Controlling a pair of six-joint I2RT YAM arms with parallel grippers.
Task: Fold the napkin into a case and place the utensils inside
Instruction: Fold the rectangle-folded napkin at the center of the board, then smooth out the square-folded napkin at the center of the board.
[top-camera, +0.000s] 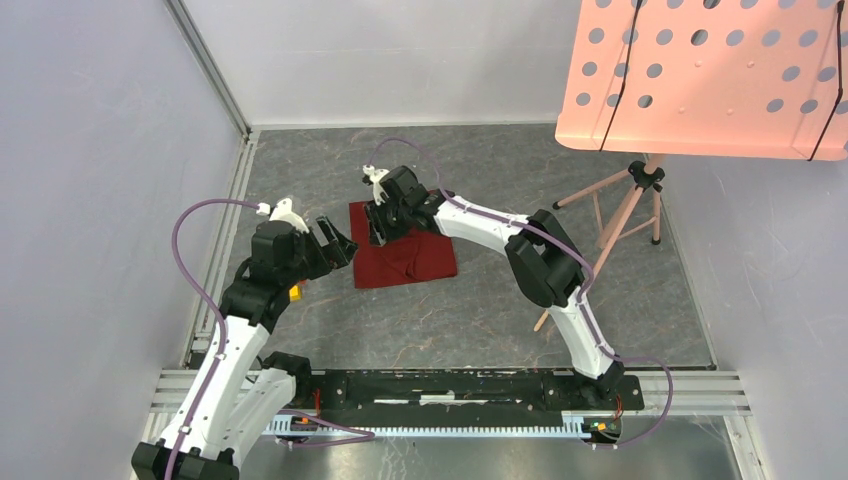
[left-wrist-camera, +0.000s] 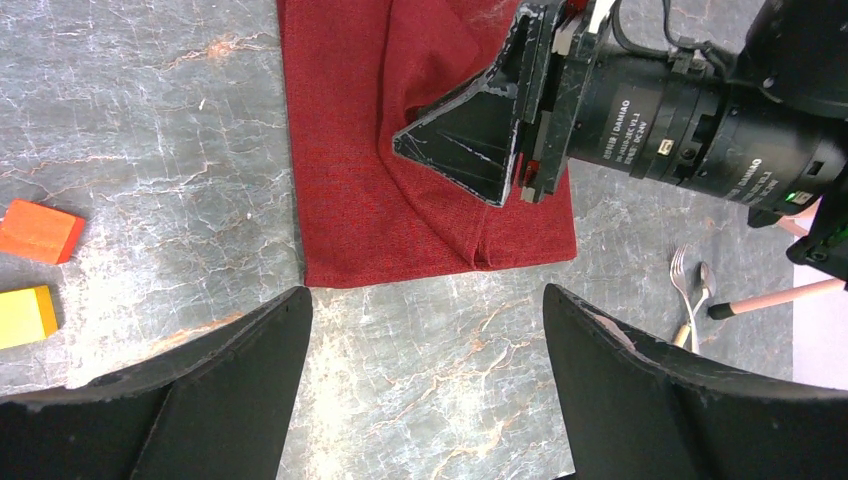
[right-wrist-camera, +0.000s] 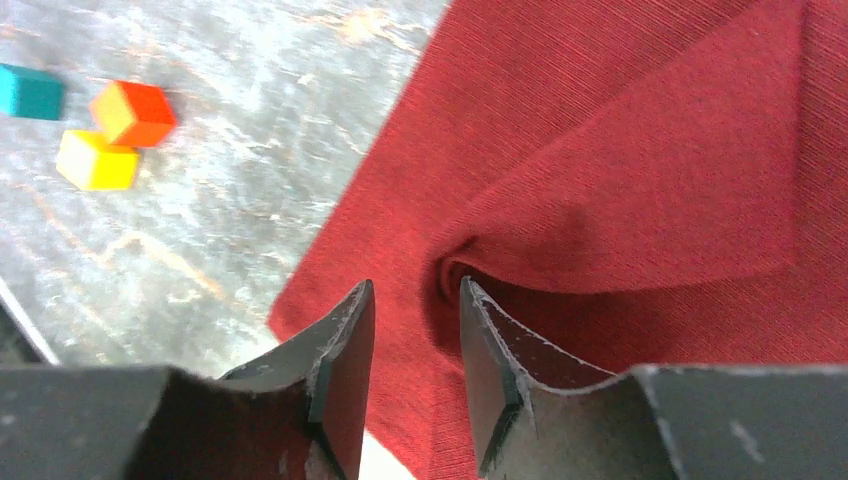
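Lying on table (top-camera: 480, 310): napkin (top-camera: 405, 250), middle of the top view, one layer folded over with a raised crease.
Right gripper (right-wrist-camera: 415, 285): over the napkin's upper left part, fingers a narrow gap apart at the crease. Whether they pinch cloth cannot be told.
Left gripper (left-wrist-camera: 425, 295): just beside the napkin's left edge in the top view, fingers spread wide, holding nothing.
Utensils (left-wrist-camera: 690, 290): fork and spoon side by side, right edge of the left wrist view, apart from the napkin.
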